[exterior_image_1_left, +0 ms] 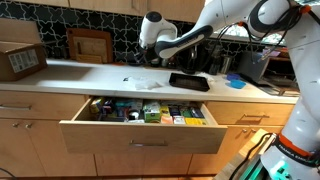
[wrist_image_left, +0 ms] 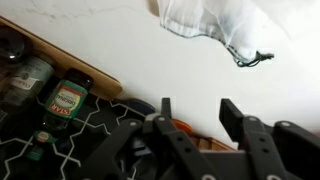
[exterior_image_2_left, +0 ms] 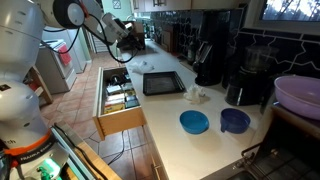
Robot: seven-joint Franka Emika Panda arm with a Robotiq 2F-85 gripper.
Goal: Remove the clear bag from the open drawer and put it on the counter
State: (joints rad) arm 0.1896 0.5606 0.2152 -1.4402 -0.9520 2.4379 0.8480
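Note:
The clear bag (wrist_image_left: 215,22) lies crumpled on the white counter, with a dark tie at one end. It also shows faintly in an exterior view (exterior_image_1_left: 143,83), behind the open drawer. My gripper (wrist_image_left: 195,108) is open and empty, raised above the counter and apart from the bag. It is over the front side of the counter in both exterior views (exterior_image_1_left: 150,57) (exterior_image_2_left: 130,40). The open drawer (exterior_image_1_left: 140,135) (exterior_image_2_left: 121,122) is pulled out below the counter edge and holds several small packets and boxes.
A black tray (exterior_image_1_left: 188,81) (exterior_image_2_left: 162,83) lies on the counter. A cardboard box (exterior_image_1_left: 20,60) stands at one end. Two blue bowls (exterior_image_2_left: 194,122) (exterior_image_2_left: 234,120), a coffee maker (exterior_image_2_left: 208,60) and a pink bowl (exterior_image_2_left: 300,95) stand farther along. Jars (wrist_image_left: 65,100) stand by the tiled wall.

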